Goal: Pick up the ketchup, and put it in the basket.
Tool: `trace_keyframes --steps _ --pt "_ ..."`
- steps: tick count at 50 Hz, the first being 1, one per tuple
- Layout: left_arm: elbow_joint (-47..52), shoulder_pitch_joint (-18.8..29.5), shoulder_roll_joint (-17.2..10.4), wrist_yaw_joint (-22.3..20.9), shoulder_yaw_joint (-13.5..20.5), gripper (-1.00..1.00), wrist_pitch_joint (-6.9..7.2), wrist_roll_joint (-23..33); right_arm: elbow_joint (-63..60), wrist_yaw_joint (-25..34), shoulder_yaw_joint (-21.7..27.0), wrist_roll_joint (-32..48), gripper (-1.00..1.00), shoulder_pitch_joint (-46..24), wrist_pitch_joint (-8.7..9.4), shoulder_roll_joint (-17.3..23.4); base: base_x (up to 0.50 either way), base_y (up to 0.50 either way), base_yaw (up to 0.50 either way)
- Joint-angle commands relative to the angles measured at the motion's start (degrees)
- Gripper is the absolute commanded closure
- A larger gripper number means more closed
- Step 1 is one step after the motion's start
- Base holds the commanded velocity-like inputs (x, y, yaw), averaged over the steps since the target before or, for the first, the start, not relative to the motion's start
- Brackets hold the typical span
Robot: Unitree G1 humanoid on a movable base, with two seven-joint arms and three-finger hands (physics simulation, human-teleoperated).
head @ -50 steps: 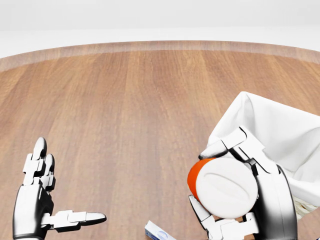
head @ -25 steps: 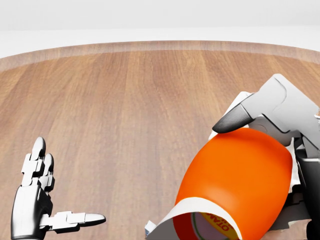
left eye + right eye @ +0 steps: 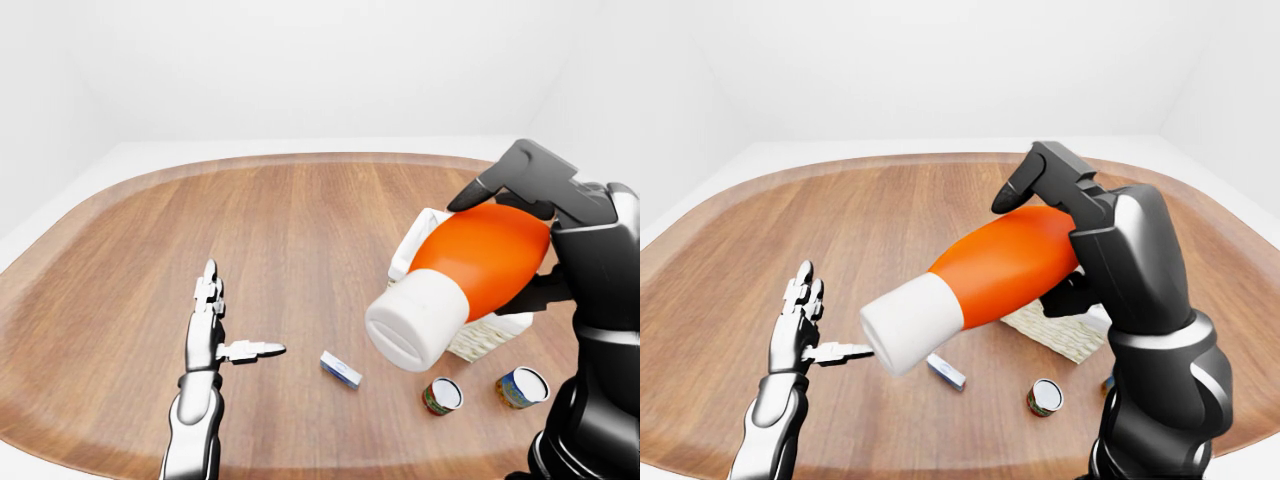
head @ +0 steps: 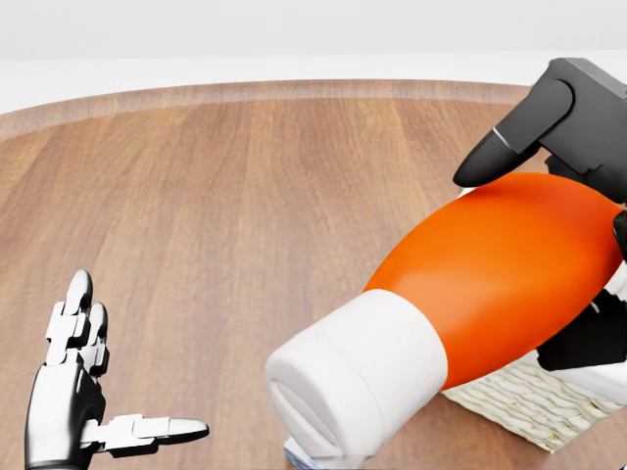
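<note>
Ketchup (image 3: 480,262): orange bottle with a big white cap, held up in the air at the right of the left-eye view, tilted so the cap points down-left toward the camera. Right hand (image 3: 545,215) wraps the bottle's fat end, one dark finger over the top, others underneath; fingers closed round it. In the head view the bottle fills the lower right, cap at bottom centre.

Basket (image 3: 480,335): pale woven sides with white cloth lining, on the table directly behind and under the bottle, mostly hidden by it. Bottle is above the basket area, not inside; cannot tell how far above.

Two small cans (image 3: 443,396) and (image 3: 522,387) stand on the wooden table (image 3: 300,240) below the basket in the left-eye view, near each other, lids up. A small white and blue box (image 3: 341,369) lies flat left of the cans, centre-bottom.

Left hand (image 3: 215,330): lower left of the left-eye view, fingers straight up and close together, thumb out sideways to the right, holding nothing, well apart from the bottle and box.

White walls around the table.
</note>
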State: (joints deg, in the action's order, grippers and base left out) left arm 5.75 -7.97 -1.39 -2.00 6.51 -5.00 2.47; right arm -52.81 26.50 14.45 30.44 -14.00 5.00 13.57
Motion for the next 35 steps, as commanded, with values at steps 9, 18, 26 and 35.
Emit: trace_keyframes --steps 9,18,26,35 --pt "-0.10 -0.15 0.02 0.19 -0.06 -1.00 0.00 0.24 15.50 -2.95 3.31 1.51 1.00 -3.90 0.00 6.13 0.00 0.00 0.00" --pt "-2.19 0.28 -0.04 0.36 0.02 -1.00 0.00 0.07 19.77 0.58 1.95 7.99 1.00 -6.36 0.00 8.27 0.00 0.00 0.00" --pt "-2.57 0.14 -0.02 0.39 -0.47 -1.00 0.00 0.21 26.30 1.15 2.95 10.51 1.00 -8.79 0.00 9.98 0.00 0.00 0.00" --pt "-2.77 0.19 -0.05 0.46 -0.52 -1.00 0.00 0.28 32.63 -0.37 4.41 10.83 1.00 -9.03 0.00 12.20 0.00 0.00 0.00"
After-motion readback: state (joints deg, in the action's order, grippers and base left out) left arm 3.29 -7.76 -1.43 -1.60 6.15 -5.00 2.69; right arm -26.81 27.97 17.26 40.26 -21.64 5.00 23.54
